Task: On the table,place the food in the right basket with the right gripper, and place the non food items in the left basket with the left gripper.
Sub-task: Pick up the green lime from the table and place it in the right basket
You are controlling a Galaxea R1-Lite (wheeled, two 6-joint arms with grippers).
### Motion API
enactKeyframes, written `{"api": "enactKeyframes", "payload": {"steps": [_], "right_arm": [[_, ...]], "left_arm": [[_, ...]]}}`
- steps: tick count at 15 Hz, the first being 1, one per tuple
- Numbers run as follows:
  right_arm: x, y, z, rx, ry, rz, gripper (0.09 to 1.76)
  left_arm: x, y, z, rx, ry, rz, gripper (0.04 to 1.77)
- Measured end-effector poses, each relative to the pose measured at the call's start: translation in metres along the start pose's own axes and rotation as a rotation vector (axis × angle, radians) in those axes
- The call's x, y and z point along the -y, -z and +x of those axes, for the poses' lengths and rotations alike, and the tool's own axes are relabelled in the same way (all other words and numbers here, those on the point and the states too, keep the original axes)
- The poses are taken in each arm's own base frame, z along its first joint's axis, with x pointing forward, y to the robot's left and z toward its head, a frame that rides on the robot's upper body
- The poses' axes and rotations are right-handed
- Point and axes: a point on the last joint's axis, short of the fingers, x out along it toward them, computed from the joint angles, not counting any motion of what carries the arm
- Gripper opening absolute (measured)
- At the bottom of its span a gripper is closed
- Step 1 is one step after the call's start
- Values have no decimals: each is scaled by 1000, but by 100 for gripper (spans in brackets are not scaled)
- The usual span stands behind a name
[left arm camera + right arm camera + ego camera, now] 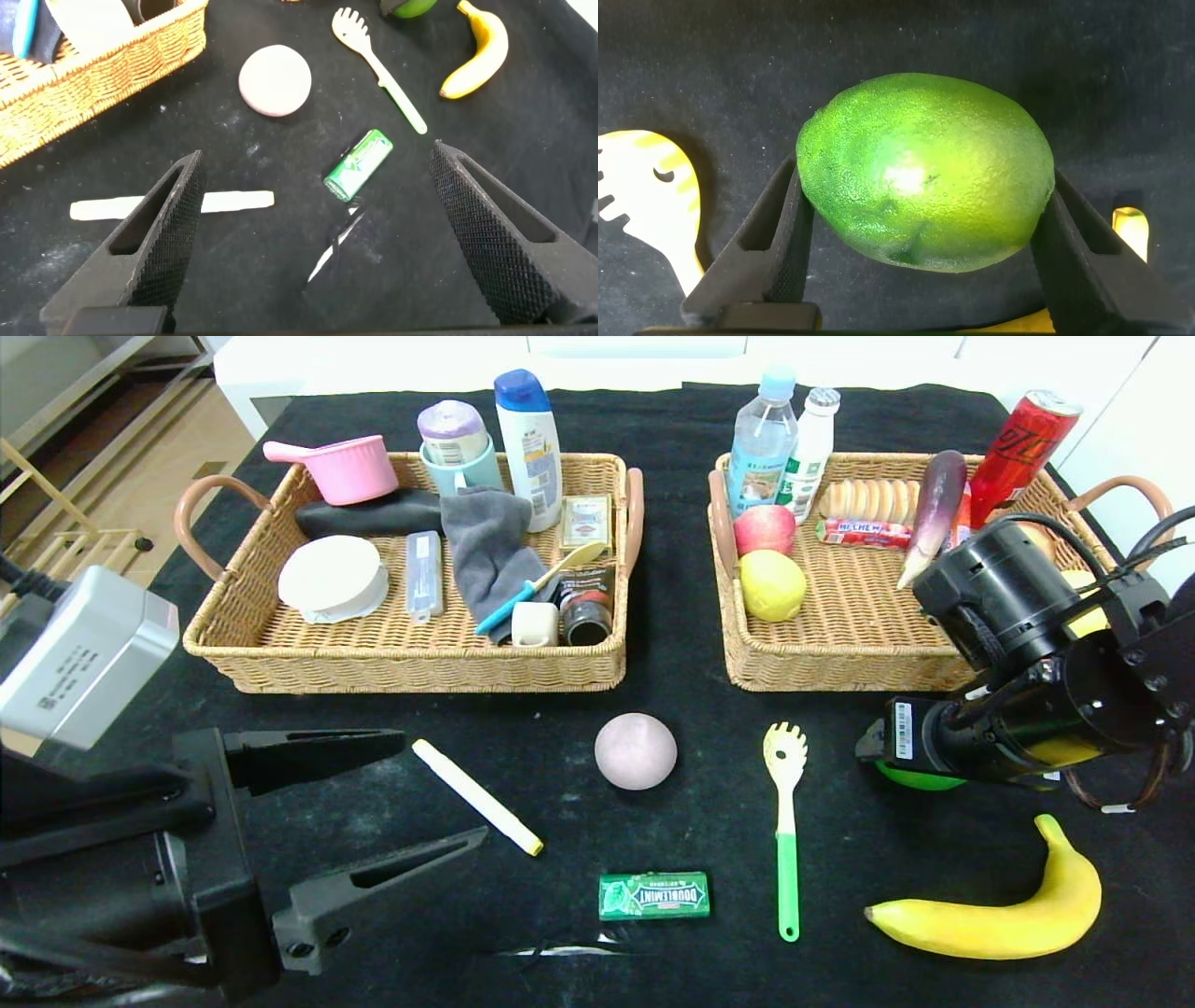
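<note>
Spread wide and empty, left gripper (392,803) raised in front; right gripper (920,243) pinching lime (924,168); both baskets part-filled; banana (999,915), gum (653,895), spoon (785,821), ball (636,751) left.

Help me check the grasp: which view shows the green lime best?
The right wrist view: the lime fills it, sitting between the right pincer's fingers. In the head view only a green sliver shows beneath that arm; the left wrist view catches its edge.

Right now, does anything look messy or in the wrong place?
Nothing is spilled or broken. In the right basket the purple eggplant leans tilted and the red can tips against the back rim. The right gripper straddles a green lime.
</note>
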Motion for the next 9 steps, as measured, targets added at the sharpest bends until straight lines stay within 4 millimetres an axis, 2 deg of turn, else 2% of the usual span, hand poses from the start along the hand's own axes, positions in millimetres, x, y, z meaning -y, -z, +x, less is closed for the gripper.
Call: {"api": "enactKeyframes", "payload": {"steps": [9], "right_arm": [[-1, 1, 3, -7, 7, -5, 135]], "left_arm": [[1, 1, -2, -4, 0, 3, 172]]}}
